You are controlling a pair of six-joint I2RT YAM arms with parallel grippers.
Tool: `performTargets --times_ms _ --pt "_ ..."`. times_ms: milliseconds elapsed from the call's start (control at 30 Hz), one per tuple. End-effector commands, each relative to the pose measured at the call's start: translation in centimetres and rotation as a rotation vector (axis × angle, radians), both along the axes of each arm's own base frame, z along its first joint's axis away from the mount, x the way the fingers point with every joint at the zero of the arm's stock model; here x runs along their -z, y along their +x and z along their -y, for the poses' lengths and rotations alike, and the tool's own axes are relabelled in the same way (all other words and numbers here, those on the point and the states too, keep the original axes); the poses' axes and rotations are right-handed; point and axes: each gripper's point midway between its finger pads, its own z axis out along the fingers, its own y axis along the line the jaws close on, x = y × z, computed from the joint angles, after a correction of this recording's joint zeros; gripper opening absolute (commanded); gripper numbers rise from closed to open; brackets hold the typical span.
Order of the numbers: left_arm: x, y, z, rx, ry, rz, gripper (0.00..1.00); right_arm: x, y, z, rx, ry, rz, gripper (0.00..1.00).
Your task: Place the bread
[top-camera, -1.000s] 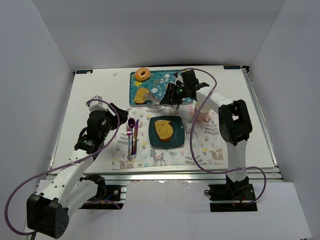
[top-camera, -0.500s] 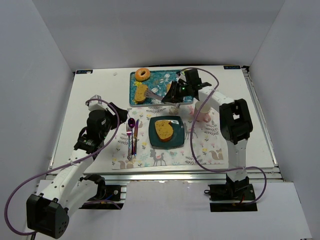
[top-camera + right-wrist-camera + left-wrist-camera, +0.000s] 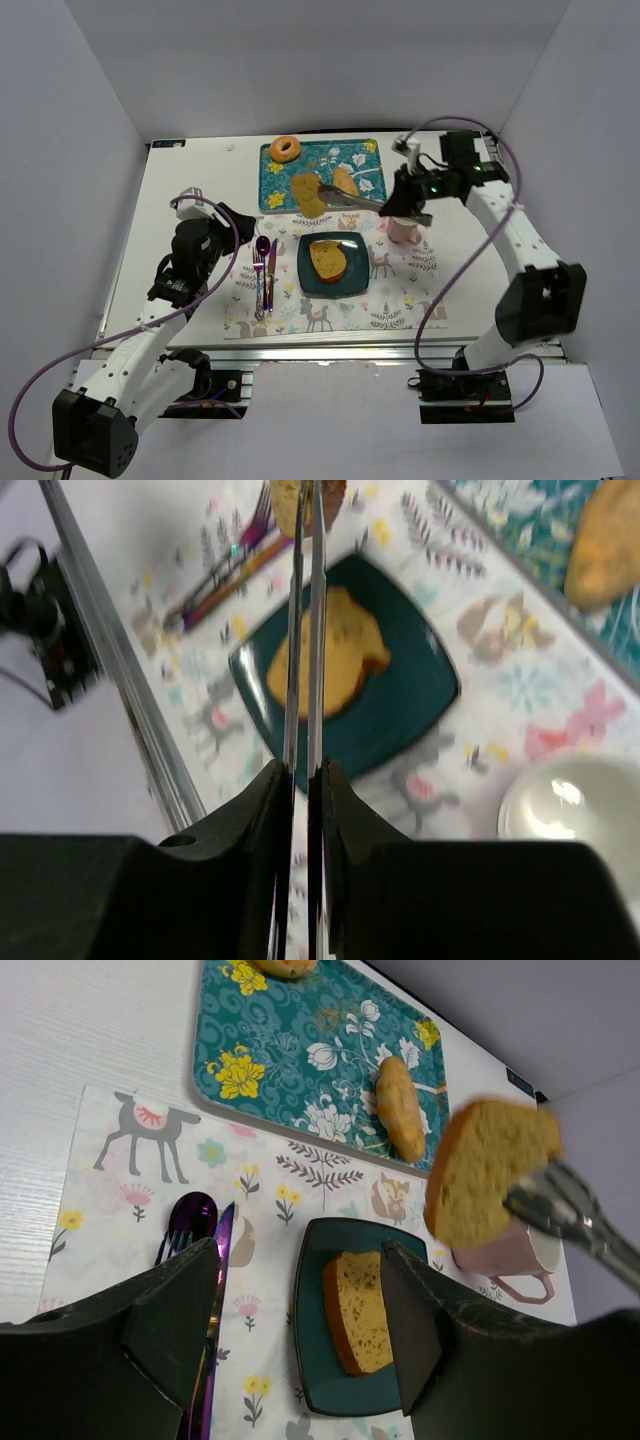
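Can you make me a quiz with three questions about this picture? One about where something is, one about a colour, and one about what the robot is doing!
1. Where is the donut?
A) on the flowered tray
B) on the placemat
C) inside the pink cup

2. What colour is the square plate under the bread slice?
A) red
B) dark teal
C) yellow

3. What is the right tool doing?
A) hanging open and empty
B) shut on tongs that hold a second bread slice in the air
C) pressing on the spoon

Answers:
1 A, the donut sits at the tray's far corner.
2 B, the plate's rim shows dark teal around the slice.
3 B, the tongs run out from between its fingers and pinch the slice up off the table.
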Motion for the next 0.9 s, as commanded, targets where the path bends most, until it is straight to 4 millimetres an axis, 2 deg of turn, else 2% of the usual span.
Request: performTargets --times_ms 0,100,133,200,233,367,467,533,767,867 --pt "-1.5 0.0 0.6 0.037 -0.008 0.061 0.74 3.1 -7.1 4.2 -0.153 -0.090 -0.033 0.00" --pt "-1.3 0.1 1.0 0.061 -0.008 0.064 0.74 3.8 -10.9 5.2 -0.207 -0.100 -0.045 0.00" --pt "-1.1 0.1 1.3 0.074 -0.010 0.057 0.75 4.8 -12.1 5.4 -0.212 -0.098 -0.085 0.00" --pt "-0.6 0.1 1.5 0.092 -0.006 0.044 0.75 5.2 -13.1 5.3 -0.216 -0.087 -0.077 0.00" --pt "-1.2 0.4 1.8 0.100 -0.014 0.070 0.75 6.2 -13.6 5.4 -0.210 -0.088 -0.105 0.00" --pt "-0.7 0.5 2.2 0.119 -0.016 0.060 0.75 7.3 -13.0 5.2 -0.186 -0.083 -0.129 0.00" --pt "-1.0 0.2 2.8 0.152 -0.030 0.067 0.75 8.1 -11.2 5.2 -0.119 -0.097 -0.148 0.00" --pt "-1.2 0.0 2.7 0.153 -0.037 0.074 0.75 8.0 -10.0 5.0 -0.081 -0.093 -0.142 0.02" --pt "-1.1 -1.1 2.2 0.133 -0.064 0.082 0.75 8.5 -8.1 5.0 -0.036 -0.111 -0.166 0.04" --pt "-1.3 -1.5 2.0 0.123 -0.076 0.090 0.75 9.4 -7.7 5.1 -0.026 -0.123 -0.197 0.17"
